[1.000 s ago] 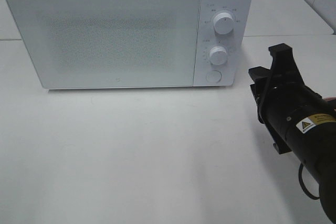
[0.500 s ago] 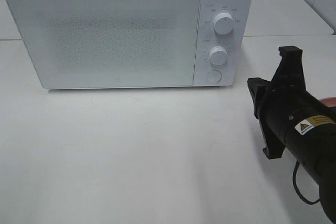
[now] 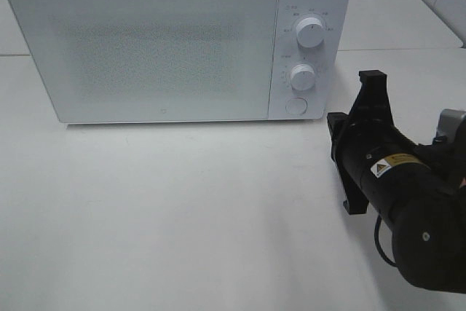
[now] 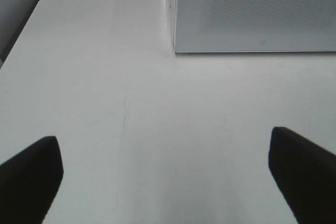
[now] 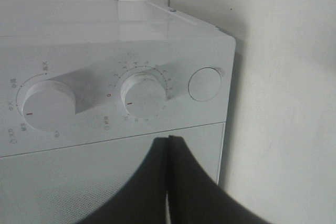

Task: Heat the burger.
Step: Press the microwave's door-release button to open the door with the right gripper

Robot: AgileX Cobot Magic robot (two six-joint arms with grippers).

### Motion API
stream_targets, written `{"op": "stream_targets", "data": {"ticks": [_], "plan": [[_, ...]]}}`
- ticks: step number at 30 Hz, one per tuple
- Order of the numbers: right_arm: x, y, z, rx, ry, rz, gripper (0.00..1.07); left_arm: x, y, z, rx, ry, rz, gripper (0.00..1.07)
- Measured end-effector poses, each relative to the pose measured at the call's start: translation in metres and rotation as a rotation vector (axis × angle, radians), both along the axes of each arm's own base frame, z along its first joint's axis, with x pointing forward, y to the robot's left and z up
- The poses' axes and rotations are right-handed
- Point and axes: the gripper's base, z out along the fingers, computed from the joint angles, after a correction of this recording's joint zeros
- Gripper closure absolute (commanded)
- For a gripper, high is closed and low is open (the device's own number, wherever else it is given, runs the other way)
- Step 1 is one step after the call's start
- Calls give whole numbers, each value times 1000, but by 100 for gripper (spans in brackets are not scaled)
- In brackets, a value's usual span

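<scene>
The round button [image 3: 295, 105], at ten o'clock from the closed right fingers [image 5: 157, 182], should be pressed squarely; left fingers [image 4: 31, 171] are spread.

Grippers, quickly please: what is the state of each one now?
Left gripper: open, holding nothing.
Right gripper: closed, holding nothing.

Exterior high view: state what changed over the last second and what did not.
The right gripper, shut with nothing in it, first drifted right and then swung back left, ending closer to the control-panel end of the microwave. Nothing was taken hold of or let go. The microwave stayed in place with its door closed.
</scene>
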Motion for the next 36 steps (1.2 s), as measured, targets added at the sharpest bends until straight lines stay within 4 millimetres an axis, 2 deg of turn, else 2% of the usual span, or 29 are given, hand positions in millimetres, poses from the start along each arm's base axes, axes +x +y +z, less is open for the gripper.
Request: {"op": "stream_targets", "data": {"ticks": [6,16,22,26,36], "plan": [[16,7,-5,-2,2,10,107,0,0,0,0,0,0,7],[45,18,-23,-7,85,40,107,0,0,0,0,0,0,7],[61,19,-26,-1,107,45,107,0,0,0,0,0,0,7],[73,20,-36,-2,159,43,107,0,0,0,0,0,0,7],[101,18,-38,-24,149,27,107,0,0,0,0,0,0,7]]}}
